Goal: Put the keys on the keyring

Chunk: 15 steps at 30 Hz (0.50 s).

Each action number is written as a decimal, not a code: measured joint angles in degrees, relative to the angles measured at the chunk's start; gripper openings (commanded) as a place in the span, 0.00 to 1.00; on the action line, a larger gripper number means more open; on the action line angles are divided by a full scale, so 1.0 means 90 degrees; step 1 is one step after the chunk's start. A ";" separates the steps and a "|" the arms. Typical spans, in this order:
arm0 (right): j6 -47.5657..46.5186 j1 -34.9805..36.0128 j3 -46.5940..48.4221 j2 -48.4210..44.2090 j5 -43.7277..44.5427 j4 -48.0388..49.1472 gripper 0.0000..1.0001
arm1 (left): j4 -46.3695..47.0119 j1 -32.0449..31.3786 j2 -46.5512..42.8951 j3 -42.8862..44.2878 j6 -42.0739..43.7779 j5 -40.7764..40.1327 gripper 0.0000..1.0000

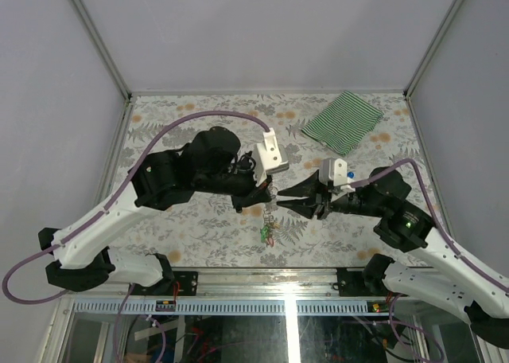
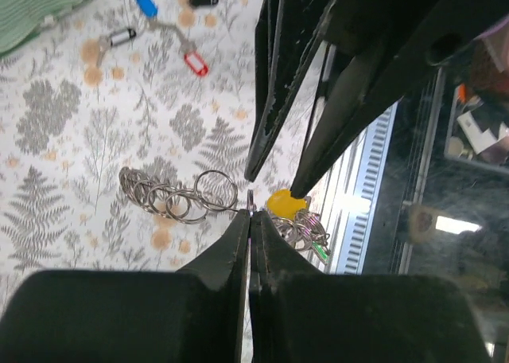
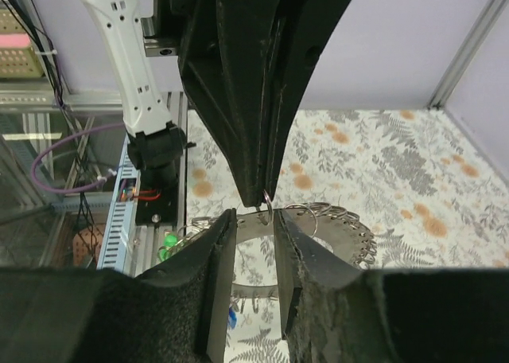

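Partly done, I judge. Nearest, a yellow-tagged key (image 2: 285, 204) and a green-tagged key (image 3: 169, 243) bunch at the keyring (image 2: 175, 197); whether they are threaded on is hidden; the left gripper (image 2: 250, 218) is clenched on it partway along; the right gripper (image 3: 254, 216) is released, astride it; beyond the keyring, the red, blue and black loose keys (image 2: 195, 63) wait.

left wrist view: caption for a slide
left claw shut on the keyring, open right claw tip-to-tip with it beside a yellow tag, loose keys behind
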 measured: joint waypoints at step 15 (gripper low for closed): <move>0.0051 0.0000 -0.0595 0.0151 -0.0214 0.0265 0.36 | -0.1044 -0.0243 0.0372 0.0391 0.0357 -0.0483 0.00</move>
